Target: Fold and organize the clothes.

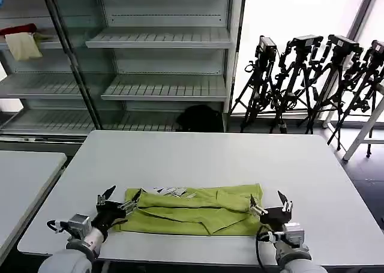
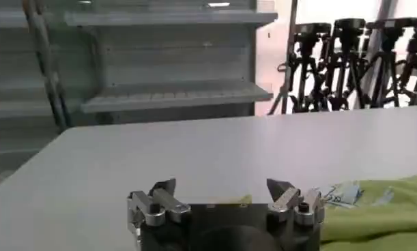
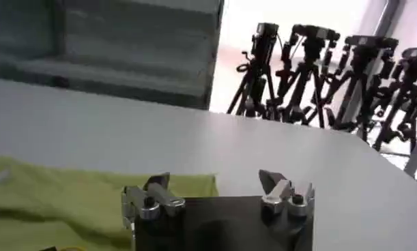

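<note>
Two open hands, left hand (image 1: 120, 200) and right hand (image 1: 271, 207), are stationed at opposite ends of the t-shirt (image 1: 195, 212), spread on the bench (image 1: 204, 159), for a fold.

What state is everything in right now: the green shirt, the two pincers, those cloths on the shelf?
Lime-green t-shirt: folded into a long band, flat on the table.
Left pincer: open, at the shirt's left end.
Right pincer: open, at the shirt's right end.
Red and cream cloths: bunched on a shelf.
Tripods: standing by the window.

Lime-green t-shirt (image 1: 198, 210), folded lengthwise, at table's near edge
</note>
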